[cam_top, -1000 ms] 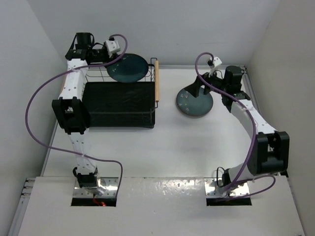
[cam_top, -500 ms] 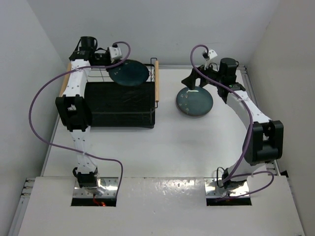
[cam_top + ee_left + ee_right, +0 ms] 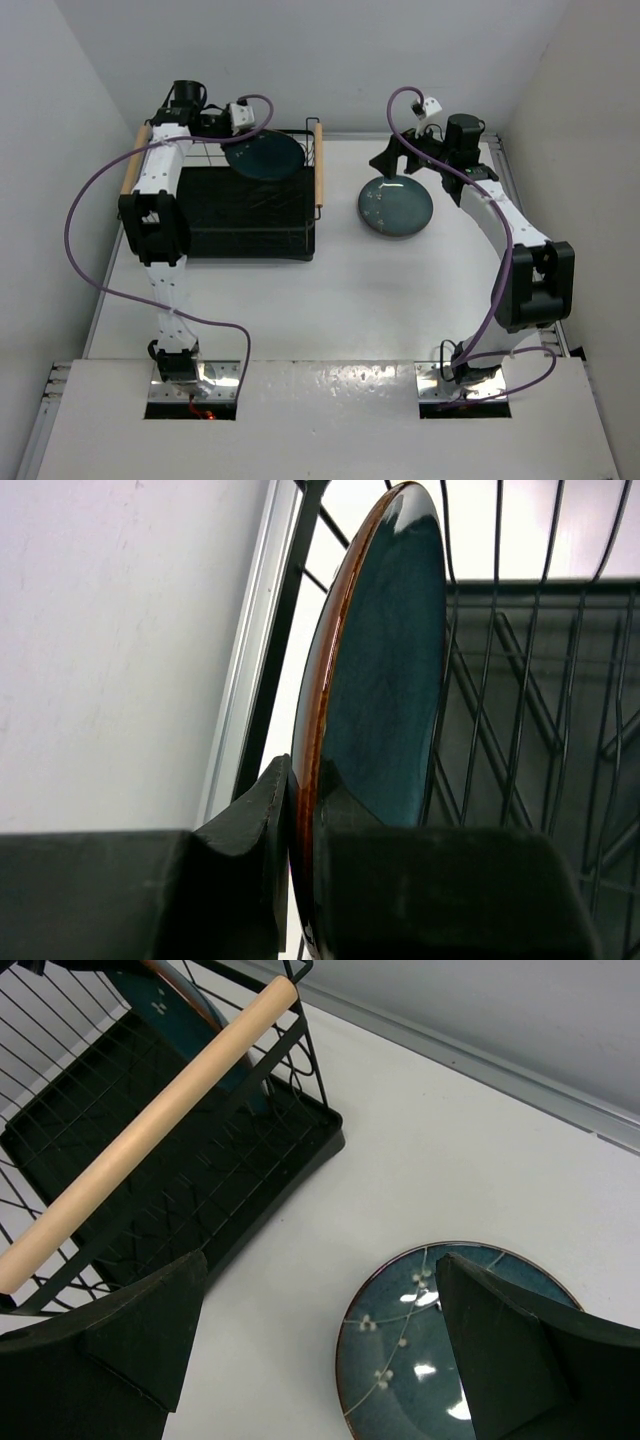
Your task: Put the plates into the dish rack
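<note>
Glossy teal plate (image 3: 385, 660), rust-brown rim

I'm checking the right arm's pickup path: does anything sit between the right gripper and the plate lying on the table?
Nothing visible does. The right gripper hangs open over the plate, which lies flat on the table with nothing on it. The dish rack stands apart, off to the left.

Bright, even light; glare on plate (image 3: 385, 680)
</note>
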Robot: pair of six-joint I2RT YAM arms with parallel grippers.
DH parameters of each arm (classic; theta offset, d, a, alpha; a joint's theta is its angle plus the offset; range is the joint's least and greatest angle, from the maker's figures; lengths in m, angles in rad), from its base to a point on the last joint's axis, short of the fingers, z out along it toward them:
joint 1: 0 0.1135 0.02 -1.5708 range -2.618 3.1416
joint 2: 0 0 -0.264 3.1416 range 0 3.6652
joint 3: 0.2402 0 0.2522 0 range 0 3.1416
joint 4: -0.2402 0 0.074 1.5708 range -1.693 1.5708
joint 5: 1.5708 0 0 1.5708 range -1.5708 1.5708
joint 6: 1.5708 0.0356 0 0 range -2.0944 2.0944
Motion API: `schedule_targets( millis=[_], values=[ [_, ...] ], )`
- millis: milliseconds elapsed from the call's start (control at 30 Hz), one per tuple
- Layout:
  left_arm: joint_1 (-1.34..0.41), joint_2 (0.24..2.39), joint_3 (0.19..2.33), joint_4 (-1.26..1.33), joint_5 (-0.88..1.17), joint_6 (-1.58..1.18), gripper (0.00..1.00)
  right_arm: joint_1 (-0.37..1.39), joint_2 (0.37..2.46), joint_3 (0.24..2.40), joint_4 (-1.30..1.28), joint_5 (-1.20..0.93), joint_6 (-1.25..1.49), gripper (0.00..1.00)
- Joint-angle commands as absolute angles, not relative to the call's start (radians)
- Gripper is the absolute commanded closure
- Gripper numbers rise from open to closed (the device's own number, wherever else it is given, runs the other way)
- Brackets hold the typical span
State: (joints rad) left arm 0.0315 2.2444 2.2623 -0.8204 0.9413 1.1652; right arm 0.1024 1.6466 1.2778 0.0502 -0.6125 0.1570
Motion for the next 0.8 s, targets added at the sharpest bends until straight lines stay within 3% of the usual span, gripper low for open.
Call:
schedule_targets(
  millis=[0, 267, 367, 633, 767],
  values=[
    [0.006, 2.229, 2.240, -0.558, 1.035, 1.091, 1.00, 0.103, 1.644, 1.312, 0.075, -0.623, 0.143, 0.04],
    [-0.015, 2.229, 2.207, -0.431, 0.979, 1.012, 1.00, 0.100, 1.631, 1.296, 0.075, -0.617, 0.141, 0.04],
    [-0.015, 2.229, 2.186, -0.431, 0.956, 1.012, 0.94, 0.100, 1.631, 1.290, 0.083, -0.617, 0.152, 0.04],
    [0.006, 2.209, 2.177, -0.431, 0.925, 0.960, 0.39, 0.092, 1.666, 1.316, 0.067, -0.612, 0.213, 0.01],
    [0.015, 2.200, 2.186, -0.410, 0.916, 0.914, 0.30, 0.100, 1.671, 1.318, 0.072, -0.609, 0.213, 0.01]
  ],
)
